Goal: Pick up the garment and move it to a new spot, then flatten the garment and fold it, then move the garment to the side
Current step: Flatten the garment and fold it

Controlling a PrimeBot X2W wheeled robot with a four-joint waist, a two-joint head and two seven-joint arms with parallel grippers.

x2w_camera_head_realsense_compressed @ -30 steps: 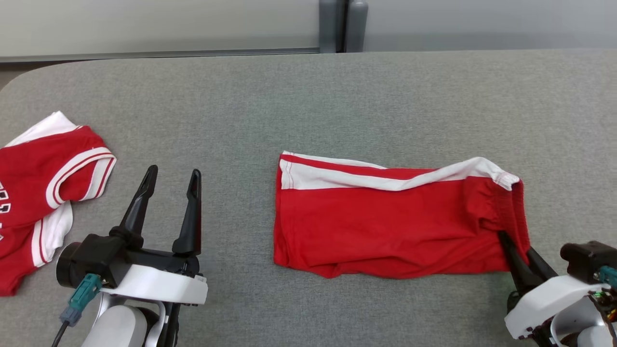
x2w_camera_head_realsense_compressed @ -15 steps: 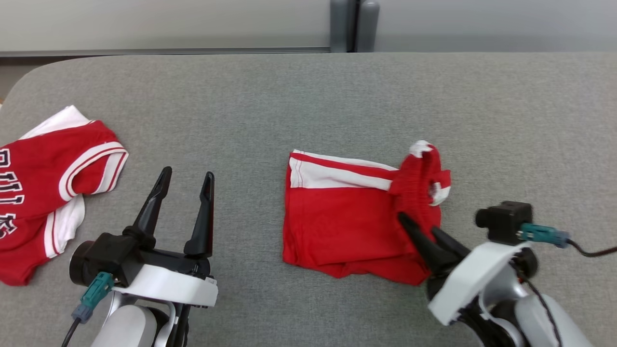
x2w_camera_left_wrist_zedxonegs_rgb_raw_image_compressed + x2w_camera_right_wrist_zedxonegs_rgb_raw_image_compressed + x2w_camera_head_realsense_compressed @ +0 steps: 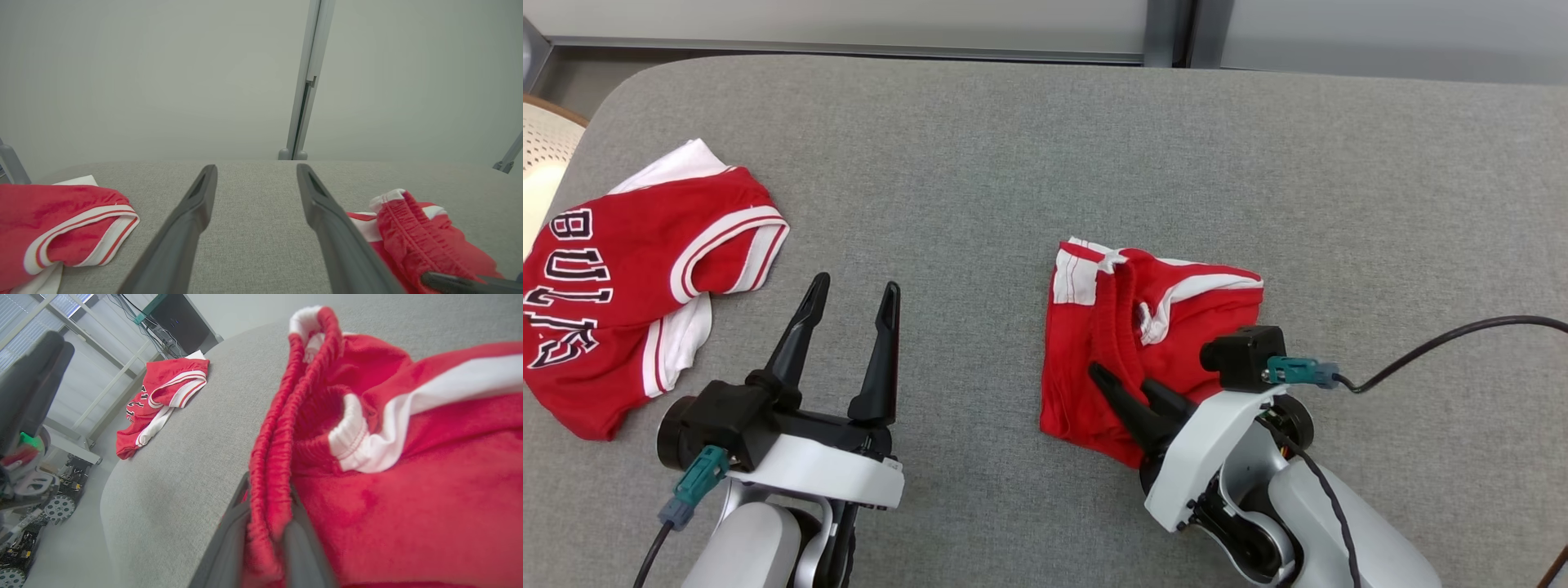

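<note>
Red shorts (image 3: 1168, 322) lie bunched on the grey bench (image 3: 980, 163), right of centre, with the elastic waistband (image 3: 1112, 327) doubled over towards their left edge. The right gripper (image 3: 1121, 377) is clamped on that waistband, which passes between its fingers in the right wrist view. The left gripper (image 3: 856, 283) stands with its jaws wide apart and holds nothing. A red jersey (image 3: 621, 286) lies at the bench's left end, well apart from the shorts.

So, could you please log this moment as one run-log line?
right gripper: shut on shorts waistband | left gripper: open, empty | jersey: lying at left
</note>
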